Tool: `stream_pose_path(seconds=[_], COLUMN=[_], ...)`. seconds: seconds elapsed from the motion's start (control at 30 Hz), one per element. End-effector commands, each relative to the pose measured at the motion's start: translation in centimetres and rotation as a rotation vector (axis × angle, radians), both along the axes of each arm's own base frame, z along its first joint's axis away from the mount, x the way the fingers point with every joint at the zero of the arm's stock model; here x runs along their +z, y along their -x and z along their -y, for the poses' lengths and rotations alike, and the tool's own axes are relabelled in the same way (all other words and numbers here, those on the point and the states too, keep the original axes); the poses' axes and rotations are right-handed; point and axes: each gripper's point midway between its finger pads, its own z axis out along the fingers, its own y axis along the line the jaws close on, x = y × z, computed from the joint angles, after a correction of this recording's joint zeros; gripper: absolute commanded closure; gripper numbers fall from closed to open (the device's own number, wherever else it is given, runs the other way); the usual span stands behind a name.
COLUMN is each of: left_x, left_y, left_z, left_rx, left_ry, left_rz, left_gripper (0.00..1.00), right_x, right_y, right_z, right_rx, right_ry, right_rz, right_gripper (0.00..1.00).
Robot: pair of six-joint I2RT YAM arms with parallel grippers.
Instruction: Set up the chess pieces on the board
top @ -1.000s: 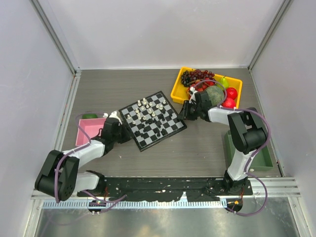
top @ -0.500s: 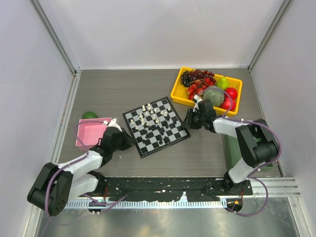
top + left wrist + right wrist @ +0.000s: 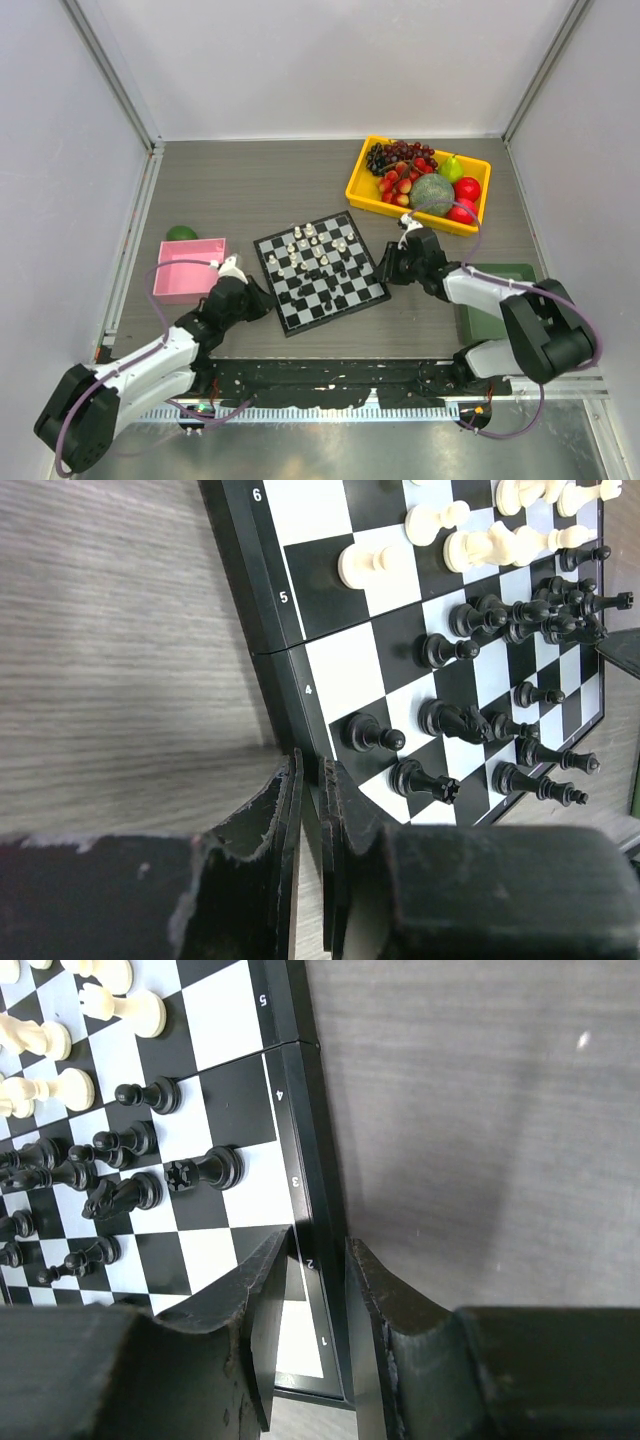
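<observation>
The board (image 3: 340, 316) lies in the middle of the table, slightly turned, with small white chess pieces (image 3: 305, 243) on its far half and black chess pieces (image 3: 325, 275) nearer. My left gripper (image 3: 255, 297) is shut on the board's left edge. In the left wrist view its jaws (image 3: 312, 770) pinch the dark border (image 3: 240, 570) next to black pieces (image 3: 455, 720) and white pieces (image 3: 370, 565). My right gripper (image 3: 388, 268) is shut on the right edge. In the right wrist view its jaws (image 3: 320, 1250) straddle the border (image 3: 300, 1110) near black pieces (image 3: 205, 1170) and white pieces (image 3: 125, 1008).
A yellow fruit bin (image 3: 360, 190) stands at the back right, just beyond the board. A pink tray (image 3: 190, 283) sits left of the left gripper, with a green fruit (image 3: 181, 233) behind it. A dark green tray (image 3: 500, 275) lies at the right.
Both grippers have pulled the board toward the near edge and turned it a little. Both arms have drawn back with it, away from the pink tray and the fruit bin.
</observation>
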Motion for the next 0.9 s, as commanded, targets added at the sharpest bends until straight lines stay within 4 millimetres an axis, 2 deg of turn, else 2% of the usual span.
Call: stream_pose_path(seconds=[0.0,0.2,0.27,0.37,0.53,0.6,0.63,0.87], left_x=[-4.5,-4.4,-4.5,-4.4,-4.3,-4.0,-3.8,-1.8], left_y=[5.3,5.8,5.9,5.9,5.8,5.6,5.5,4.8], left_z=[-2.1,-1.9,-1.7,-1.8,-1.9,-2.2,-2.3,-4.0], left_rx=[-0.052,-0.074,-0.083,-0.082,-0.075,-0.058,-0.053,0.01], left_ry=[-0.124,-0.127,-0.126,-0.138,-0.147,-0.158,-0.159,-0.211], left_rz=[-0.198,-0.19,-0.193,-0.198,-0.197,-0.187,-0.181,-0.125], left_gripper=[0.85,0.85,0.84,0.77,0.57,0.53,0.52,0.37], right_x=[-1.2,-0.8,-1.3,-1.4,0.1,0.9,0.8,4.0], right_y=[5.0,6.6,7.3,7.6,6.2,5.6,5.4,2.9], right_z=[-0.4,0.5,1.1,1.7,2.3,2.7,3.3,4.4], right_rx=[0.042,0.02,0.005,-0.015,-0.047,-0.061,-0.083,-0.133], right_ry=[-0.033,-0.049,-0.034,-0.025,0.013,0.045,0.076,0.147], right_rz=[-0.112,-0.089,-0.107,-0.096,-0.035,-0.013,-0.012,0.077], right_gripper=[0.66,0.67,0.67,0.63,0.52,0.45,0.43,0.35])
